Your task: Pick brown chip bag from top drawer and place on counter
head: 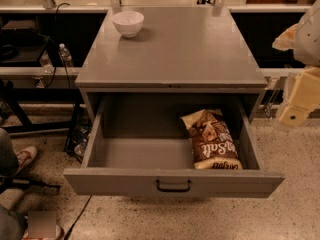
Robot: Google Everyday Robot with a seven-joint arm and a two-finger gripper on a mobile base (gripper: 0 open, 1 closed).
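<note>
The hand (294, 108) hangs at the right edge of the camera view, a cream-coloured shape outside the cabinet, beyond the right wall of the top drawer (115, 181) and above the speckled floor (290, 199). Whether it is open or closed cannot be told from here; it carries nothing that can be seen.

From the hand, the brown chip bag (212, 140) lies to the left and lower, inside the drawer, which stands pulled fully out. The bag rests flat on the drawer bottom in its right-hand part, just beside the right wall. Its near end is close against the front panel, above and to the right of the small dark handle (173, 185). Its long axis runs roughly front to back, with the far, crumpled end leaning a little toward the drawer's middle. The left part of the drawer bottom is bare.

Judged from this, the coming move is a reach leftward over the right wall and then down onto the bag. A grasp across its short width looks the most natural.

Behind and above the drawer lies the tabletop (190, 49), the place where the bag is to go. A white bowl (128, 23) stands at its far left corner, well apart from the hand.
</note>
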